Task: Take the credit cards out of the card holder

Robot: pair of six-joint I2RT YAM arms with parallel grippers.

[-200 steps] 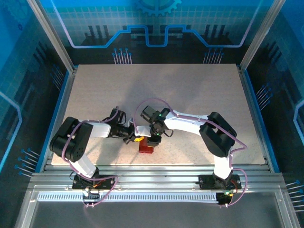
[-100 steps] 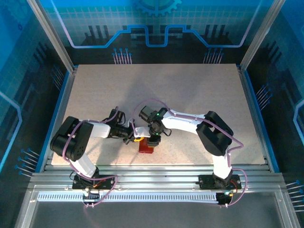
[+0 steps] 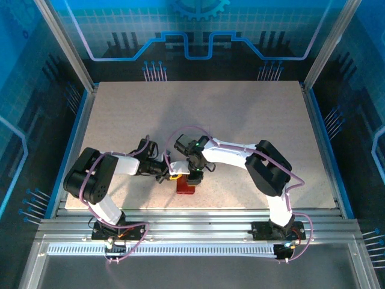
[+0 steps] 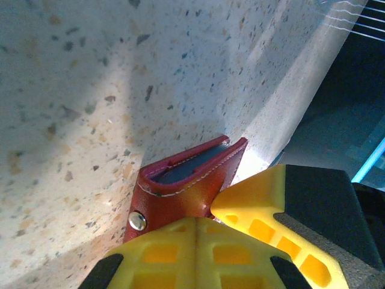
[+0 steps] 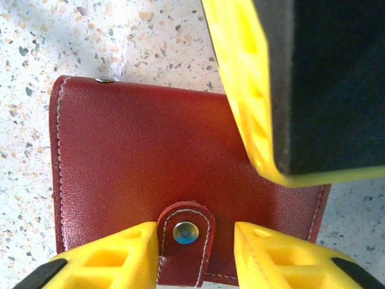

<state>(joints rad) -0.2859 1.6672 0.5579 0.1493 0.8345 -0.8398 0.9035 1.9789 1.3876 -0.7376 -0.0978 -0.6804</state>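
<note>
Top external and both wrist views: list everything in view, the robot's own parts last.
red leather folding wallet with snap tab: one, red, lying closed on the table near its front edge, between the two grippers.
speckled stone-look table: one, pale beige, inside the frame.
metal frame rails: several, silver, along the table's near edge.
left gripper: one, yellow fingers, shut, at the wallet's edge.
right gripper: one, yellow fingers, open, straddling the snap tab.
</note>
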